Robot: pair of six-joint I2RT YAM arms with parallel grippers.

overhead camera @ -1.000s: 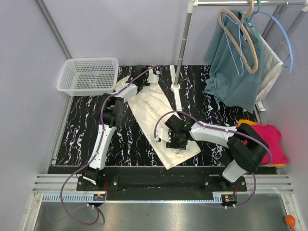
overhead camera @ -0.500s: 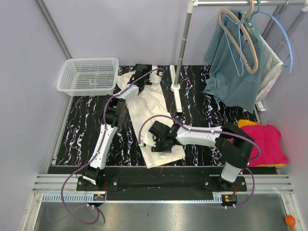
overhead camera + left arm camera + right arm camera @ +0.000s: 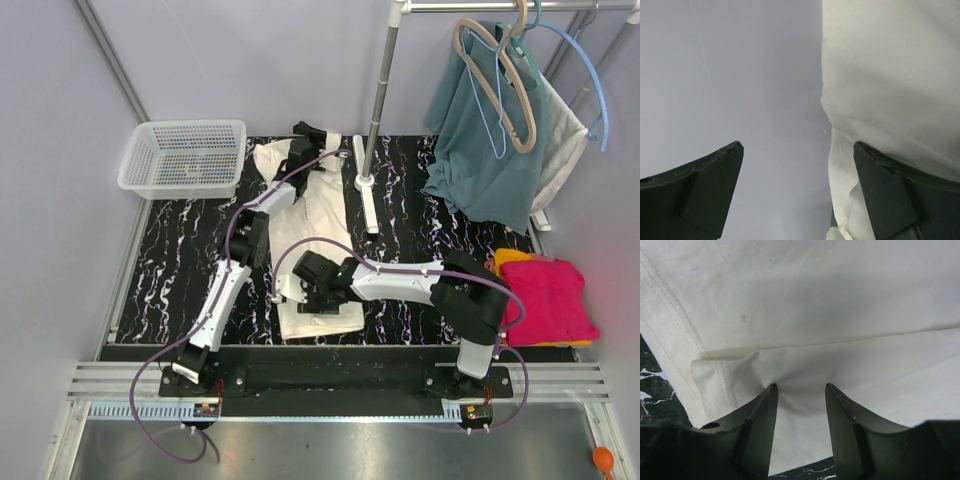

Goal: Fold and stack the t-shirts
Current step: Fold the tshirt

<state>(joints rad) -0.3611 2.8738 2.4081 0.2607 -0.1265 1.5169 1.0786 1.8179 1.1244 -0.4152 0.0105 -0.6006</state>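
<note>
The cream t-shirt (image 3: 322, 208) lies as a long folded strip from the back of the table to its front edge. My left gripper (image 3: 308, 140) is at the strip's raised far end. In the left wrist view its jaws (image 3: 797, 146) stand wide apart, the wall shows between them, and the cloth (image 3: 890, 75) hangs against the right finger. My right gripper (image 3: 318, 292) is on the near end. Its fingers (image 3: 801, 386) stand part open, pressing on the cream cloth (image 3: 815, 300). The folded magenta-pink t-shirt (image 3: 555, 295) lies on the orange one (image 3: 508, 256) at the right edge.
A white mesh basket (image 3: 185, 155) stands at the back left. A clothes rack pole (image 3: 378, 90) rises from a base (image 3: 366, 195) just right of the shirt. A teal garment (image 3: 490, 150) hangs on hangers at the back right. The table (image 3: 170, 270) is black marble.
My right gripper has dragged the shirt's near end left towards the left arm. My left gripper has moved back and right with the far end, so the strip now runs straighter front to back.
</note>
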